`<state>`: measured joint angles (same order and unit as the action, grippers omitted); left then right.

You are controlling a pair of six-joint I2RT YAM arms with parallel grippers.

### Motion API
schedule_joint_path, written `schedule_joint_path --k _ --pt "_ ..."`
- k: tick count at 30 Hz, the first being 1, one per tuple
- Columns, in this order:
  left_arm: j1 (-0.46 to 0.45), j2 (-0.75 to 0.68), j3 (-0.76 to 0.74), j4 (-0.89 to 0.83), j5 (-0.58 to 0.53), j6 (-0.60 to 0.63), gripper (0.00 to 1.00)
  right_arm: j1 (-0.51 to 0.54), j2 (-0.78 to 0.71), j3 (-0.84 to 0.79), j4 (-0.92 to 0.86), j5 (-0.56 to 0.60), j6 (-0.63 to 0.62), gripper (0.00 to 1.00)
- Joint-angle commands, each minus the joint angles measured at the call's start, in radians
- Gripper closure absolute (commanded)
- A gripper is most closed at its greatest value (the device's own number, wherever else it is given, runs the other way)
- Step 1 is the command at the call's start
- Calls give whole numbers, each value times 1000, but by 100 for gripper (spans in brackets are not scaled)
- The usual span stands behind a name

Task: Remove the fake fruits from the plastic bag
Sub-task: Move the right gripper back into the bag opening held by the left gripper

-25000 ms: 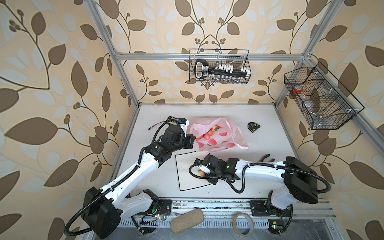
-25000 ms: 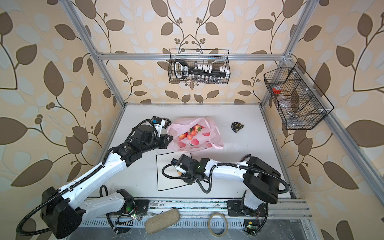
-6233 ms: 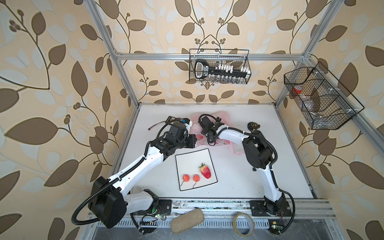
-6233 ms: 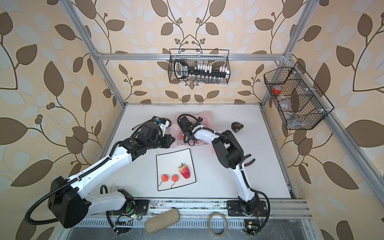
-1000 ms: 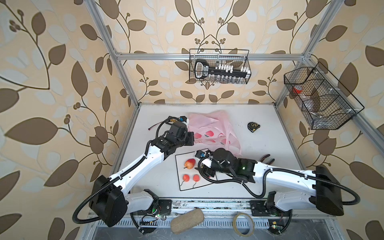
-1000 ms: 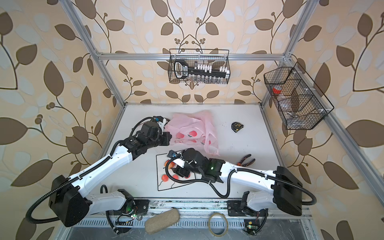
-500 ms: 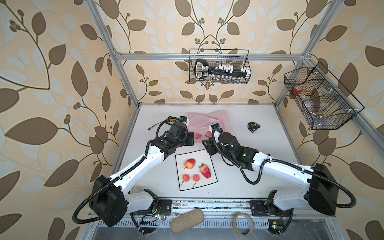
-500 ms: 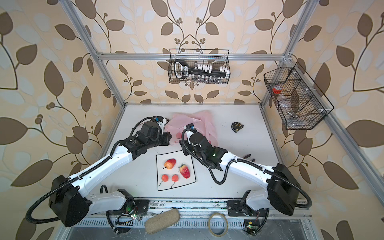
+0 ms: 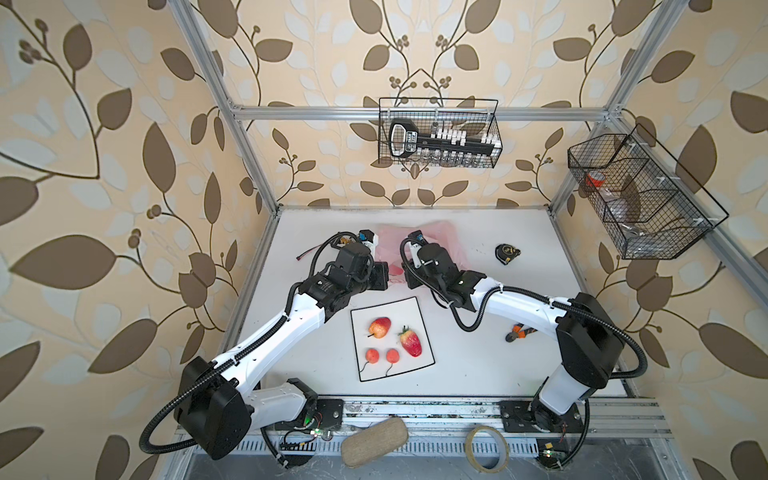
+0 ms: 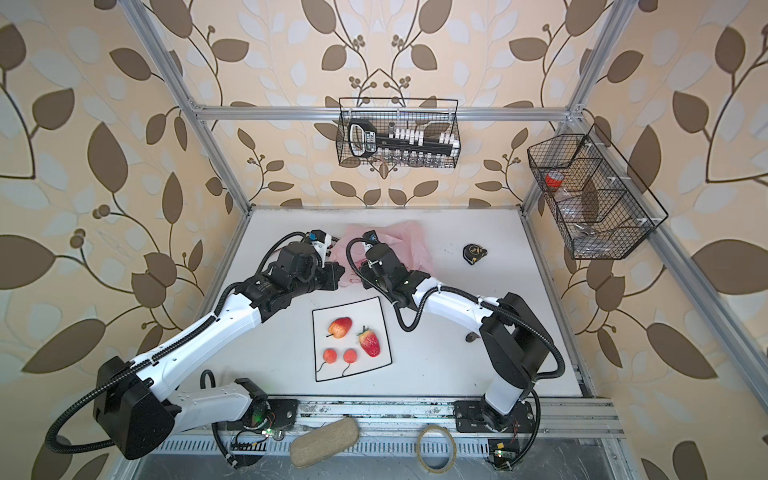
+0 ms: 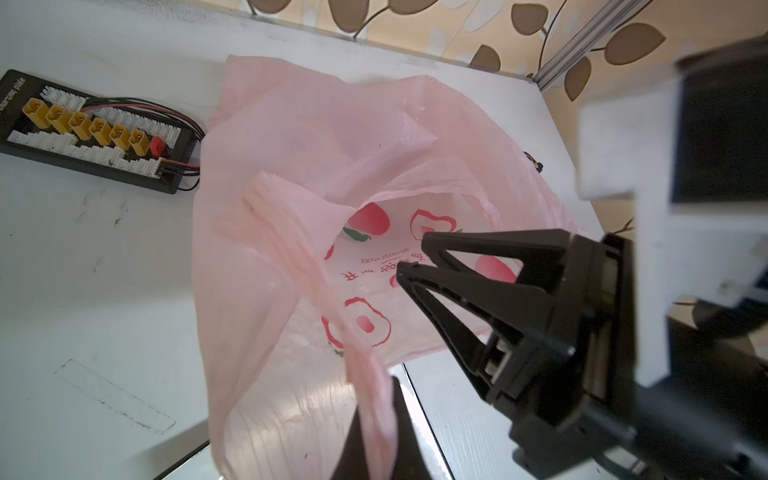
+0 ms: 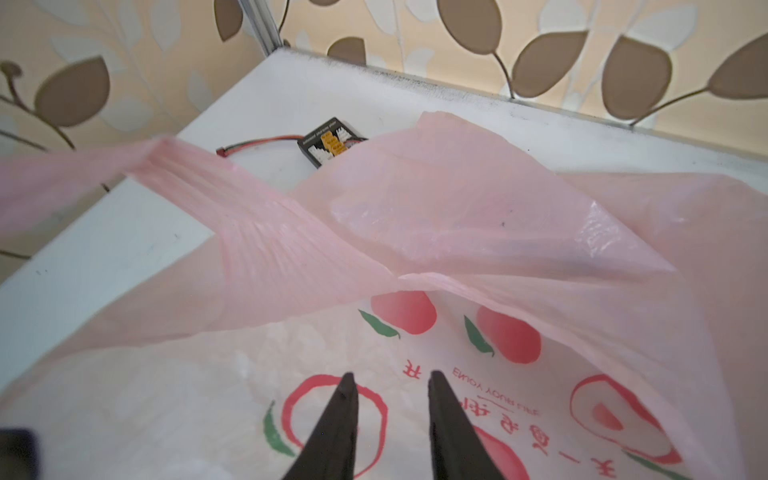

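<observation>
1. Plastic bag (image 9: 436,232): pink, translucent, lying by the far edge of the worktop (image 9: 478,353), about midway along it. Its mouth faced the front edge.
2. Left gripper (image 11: 374,409) was clamped on one loop handle (image 11: 299,257). The strip ran taut and stood lifted off the worktop (that side of the mouth was raised with it).
3. Right gripper (image 12: 390,376) stood inside the mouth of the plastic bag. Its jaws were a little apart, and only the bag's printed inner wall showed through the gap: red peaches, green leaves, small lettering.
4. Could not tell whether the right fingertips touched the film. Folds hid the deeper part of the bag.
5. Four fake fruits (image 10: 350,355) lay out of the bag on a white black-edged mat (image 9: 407,311). The mat sat near the front edge of the worktop, a little left of its middle, just in front of the bag.
6. On the mat, an apple-like piece (image 9: 380,327) lay toward its far left corner, with a strawberry (image 9: 411,341) just beside it. Two orange-red balls (image 9: 372,355) lay side by side nearer the mat's front edge, thin stems trailing forward.
7. Other items noted:
   - A tape measure (image 9: 508,253) lay toward the far right corner.
   - Pliers (image 9: 521,331) lay toward the right edge, partly under the right arm.
   - A connector board (image 11: 91,133) lay just beside the bag, toward the far left corner.
</observation>
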<state>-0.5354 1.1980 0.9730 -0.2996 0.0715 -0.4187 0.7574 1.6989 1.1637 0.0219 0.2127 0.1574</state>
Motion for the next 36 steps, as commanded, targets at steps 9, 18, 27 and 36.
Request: schedule_joint_path --k 9,18,27,36 --pt "3 -48 26 67 11 20 100 -61 83 18 -85 -73 -985 79" --pt "3 -64 23 59 -19 34 100 -126 180 60 -88 -49 -1138 79" --pt "4 -74 17 126 97 88 100 -135 273 102 -55 80 -1117 78" --pt "2 -57 68 152 325 202 100 -175 342 230 -224 142 -853 68"
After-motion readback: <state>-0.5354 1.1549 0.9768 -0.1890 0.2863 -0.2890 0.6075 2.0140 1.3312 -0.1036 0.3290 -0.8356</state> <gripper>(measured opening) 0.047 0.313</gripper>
